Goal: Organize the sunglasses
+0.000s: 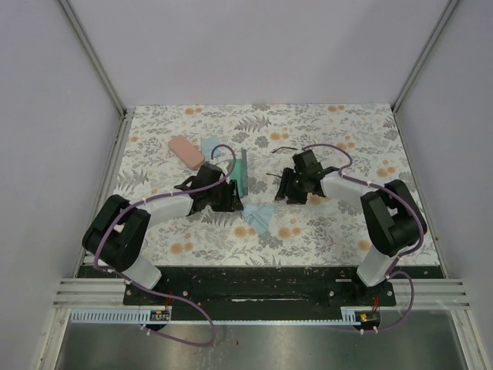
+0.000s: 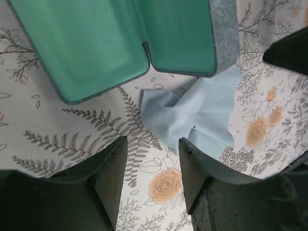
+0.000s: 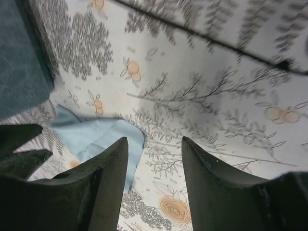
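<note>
A small dark unfolded pair of sunglasses [image 1: 278, 139] lies partly hidden under my right gripper; its frame colour is too small to tell. A thin black frame arm [image 3: 216, 44] crosses the top of the right wrist view and also shows as a thin line [image 1: 271, 176] beside my right gripper. No whitish pair shows. A grey-blue case [image 1: 241, 173] stands open with a teal lining [image 2: 96, 43]. My left gripper [image 1: 233, 199] [image 2: 153, 142] is open and empty just in front of the case. My right gripper [image 1: 283, 191] [image 3: 155, 140] is open and empty above the tablecloth.
A pink case [image 1: 186, 151] lies shut at the back left, with a light blue cloth [image 1: 209, 145] beside it. A second light blue cloth [image 1: 259, 216] [image 2: 202, 115] [image 3: 96, 134] lies crumpled between the two grippers. White walls close in the table.
</note>
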